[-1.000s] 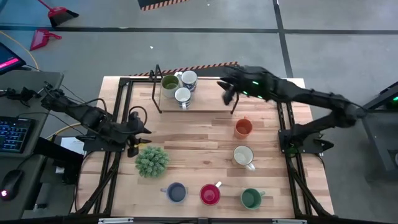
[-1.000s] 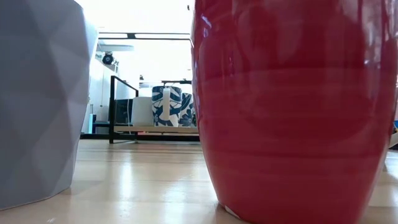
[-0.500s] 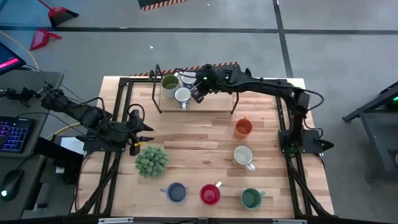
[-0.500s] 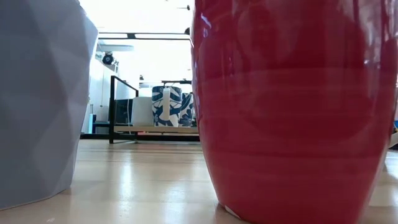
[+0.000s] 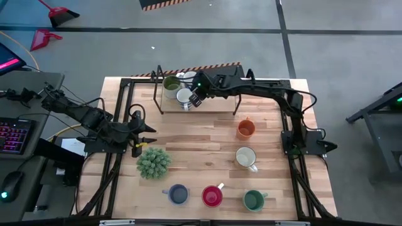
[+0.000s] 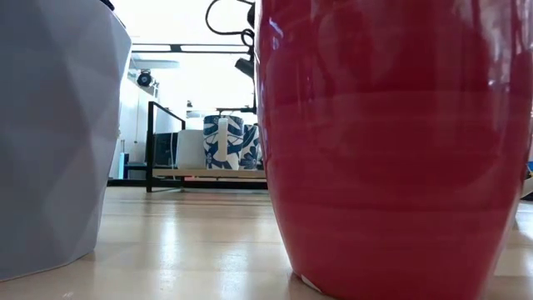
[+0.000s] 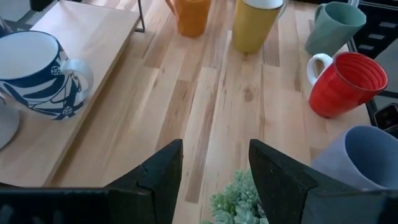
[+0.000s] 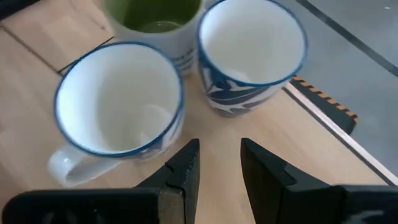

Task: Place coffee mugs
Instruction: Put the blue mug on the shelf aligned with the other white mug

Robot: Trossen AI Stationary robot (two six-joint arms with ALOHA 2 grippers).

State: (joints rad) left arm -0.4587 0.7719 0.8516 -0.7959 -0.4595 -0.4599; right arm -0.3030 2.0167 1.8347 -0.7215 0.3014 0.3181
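On a raised wooden shelf (image 5: 207,103) at the table's far side stand an olive green mug (image 5: 171,82) and two white mugs with blue pattern (image 8: 118,112) (image 8: 252,46). My right gripper (image 8: 217,165) hovers open just above them, beside the nearer white mug (image 5: 184,96), with nothing between its fingers. On the tabletop stand an orange mug (image 5: 245,129), a cream mug (image 5: 245,157), and a blue mug (image 5: 178,194), a red mug (image 5: 211,196) and a green mug (image 5: 253,201) near the front edge. My left gripper (image 7: 214,168) waits open at the left, above the plant.
A bushy green plant (image 5: 153,162) sits left of centre, right under my left gripper. The shelf's black frame posts (image 5: 158,75) rise at its corners. Bare wood lies between the shelf and the front row of mugs. In the low view the red mug (image 6: 391,142) fills the foreground.
My right gripper has swung from the shelf's right end toward the table's left edge, sinking and tipping further downward, and now hangs over the white mugs. Its arm has stretched out along the far edge. No mug has moved.
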